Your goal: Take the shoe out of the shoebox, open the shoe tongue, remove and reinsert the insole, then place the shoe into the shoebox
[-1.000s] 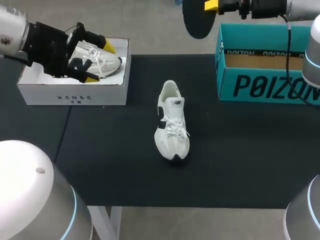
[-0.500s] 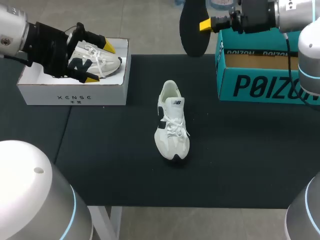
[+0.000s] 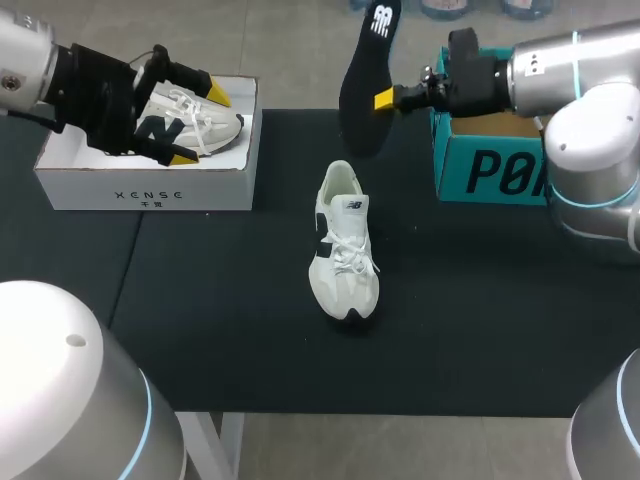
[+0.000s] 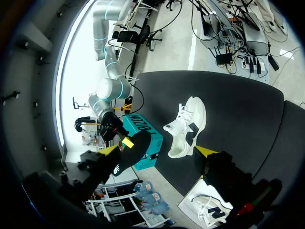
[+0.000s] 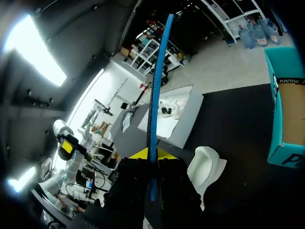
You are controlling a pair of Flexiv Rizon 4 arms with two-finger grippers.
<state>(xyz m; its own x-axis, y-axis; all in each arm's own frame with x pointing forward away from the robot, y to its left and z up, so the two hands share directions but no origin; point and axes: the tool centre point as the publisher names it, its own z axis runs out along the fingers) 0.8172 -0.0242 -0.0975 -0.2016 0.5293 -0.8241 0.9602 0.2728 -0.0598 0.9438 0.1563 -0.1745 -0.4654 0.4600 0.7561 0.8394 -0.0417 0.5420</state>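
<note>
Right gripper (image 3: 385, 100) clenched on the dark insole (image 3: 365, 70), held upright over the far edge of the table (image 3: 220, 330), left of the teal shoebox (image 3: 480, 170). White sneaker (image 3: 345, 245) mid-table, toe near. Left gripper (image 3: 200, 126) released, above the white shoebox (image 3: 150, 190), far left.

Teal shoebox (image 3: 490, 170): right part hidden behind the right arm (image 3: 590, 150). Boxed shoe (image 3: 222, 128), far left: partly covered by the left pincer (image 3: 199, 127). Right wrist view: right pincer (image 5: 151, 153) conceals the insole (image 5: 157, 76) lower end and the loose shoe (image 5: 207, 167) front.
</note>
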